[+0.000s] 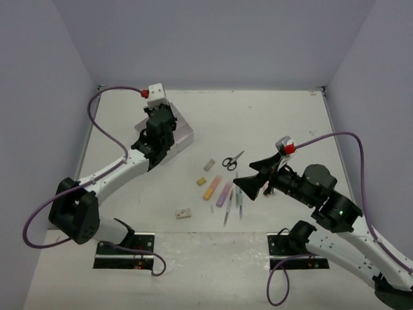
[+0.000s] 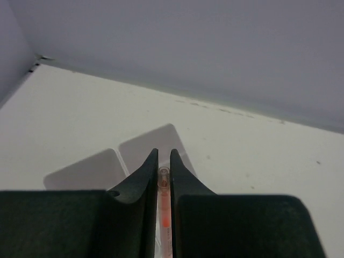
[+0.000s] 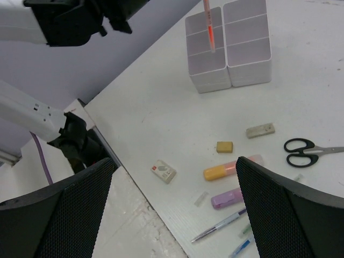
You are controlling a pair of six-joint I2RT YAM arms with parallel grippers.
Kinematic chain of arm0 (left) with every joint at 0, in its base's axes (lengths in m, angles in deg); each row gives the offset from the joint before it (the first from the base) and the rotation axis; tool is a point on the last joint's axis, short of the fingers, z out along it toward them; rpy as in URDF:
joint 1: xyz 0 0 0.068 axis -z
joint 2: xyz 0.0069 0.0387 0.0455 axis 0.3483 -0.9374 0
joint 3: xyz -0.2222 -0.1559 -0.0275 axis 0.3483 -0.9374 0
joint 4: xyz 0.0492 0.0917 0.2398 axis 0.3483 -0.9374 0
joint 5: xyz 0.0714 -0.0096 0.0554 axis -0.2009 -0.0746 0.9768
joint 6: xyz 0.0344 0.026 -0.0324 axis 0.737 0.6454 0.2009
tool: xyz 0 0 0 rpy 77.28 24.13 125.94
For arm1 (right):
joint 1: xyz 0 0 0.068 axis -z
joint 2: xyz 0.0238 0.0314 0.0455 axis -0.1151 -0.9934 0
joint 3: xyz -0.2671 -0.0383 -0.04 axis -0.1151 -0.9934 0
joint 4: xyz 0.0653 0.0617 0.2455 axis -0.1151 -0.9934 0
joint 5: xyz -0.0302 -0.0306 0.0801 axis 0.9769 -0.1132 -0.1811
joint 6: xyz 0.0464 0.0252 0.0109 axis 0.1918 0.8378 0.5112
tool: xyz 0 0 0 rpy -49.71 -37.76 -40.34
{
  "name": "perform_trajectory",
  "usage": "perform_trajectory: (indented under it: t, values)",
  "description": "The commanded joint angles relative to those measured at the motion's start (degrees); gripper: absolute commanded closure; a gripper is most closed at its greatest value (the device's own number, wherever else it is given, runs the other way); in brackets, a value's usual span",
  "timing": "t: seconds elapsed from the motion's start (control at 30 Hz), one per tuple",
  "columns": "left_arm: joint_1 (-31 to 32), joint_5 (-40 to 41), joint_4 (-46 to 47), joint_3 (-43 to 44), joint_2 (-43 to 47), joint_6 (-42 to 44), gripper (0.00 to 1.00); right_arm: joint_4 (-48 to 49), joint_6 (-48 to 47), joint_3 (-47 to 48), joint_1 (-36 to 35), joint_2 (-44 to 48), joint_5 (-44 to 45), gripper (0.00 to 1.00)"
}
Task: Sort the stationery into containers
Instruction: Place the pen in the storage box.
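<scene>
The six-bin container block (image 1: pixel 184 135) sits at the back left. My left gripper (image 1: pixel 158 132) hovers over it, shut on a thin pen with red ink (image 2: pixel 163 189). The bins (image 2: pixel 148 146) lie below the fingertips. The right wrist view shows that pen (image 3: pixel 209 29) hanging upright over the bins (image 3: pixel 244 59). My right gripper (image 1: pixel 253 184) is open and empty above the loose stationery: black-handled scissors (image 1: pixel 233 161), beige eraser (image 1: pixel 208 165), small yellow eraser (image 1: pixel 202 181), orange highlighter (image 1: pixel 211 188), purple highlighter (image 1: pixel 223 194), pens (image 1: pixel 228 210) and white eraser (image 1: pixel 183 212).
In the right wrist view my gripper (image 3: pixel 174 209) is spread wide over the orange highlighter (image 3: pixel 231 168), purple highlighter (image 3: pixel 228 198), a pen (image 3: pixel 220 226), a small clear piece (image 3: pixel 201 199) and the white eraser (image 3: pixel 163 171). Grey walls close the table on three sides.
</scene>
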Motion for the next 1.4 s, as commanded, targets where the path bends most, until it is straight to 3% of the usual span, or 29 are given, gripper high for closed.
perform_trajectory:
  t: [0.0,0.23,0.5,0.83,1.3,1.33,1.37]
  values:
    - [-8.86,2.95,21.92,3.07,-4.25,8.37,1.0,-3.45,0.3,-0.96,-0.07,2.21,0.09,0.01]
    - [-11.47,-1.61,31.03,8.3,-10.34,16.87,1.0,-3.34,0.62,-1.39,-0.07,3.73,-0.79,0.01]
    - [-13.51,-5.67,34.45,9.58,-15.05,19.33,1.0,-3.08,0.1,-0.95,0.0,0.61,-1.46,0.01]
    - [-15.39,-13.31,37.97,3.94,-18.33,12.74,1.0,-2.0,-1.11,-0.08,-0.07,-2.32,-4.36,0.01]
    - [-15.83,-14.03,42.83,-1.83,-22.58,9.15,1.0,-1.76,-1.04,-0.25,-0.08,-2.66,-6.26,0.01]
    - [-15.83,-14.19,41.78,-1.75,-22.55,8.76,0.97,-1.92,-1.04,-0.2,-0.04,-2.79,-6.19,0.01]
    - [-15.8,-14.56,40.7,-1.73,-22.2,8.3,0.84,-1.99,-0.94,-0.25,-0.03,-2.87,-5.96,0.01]
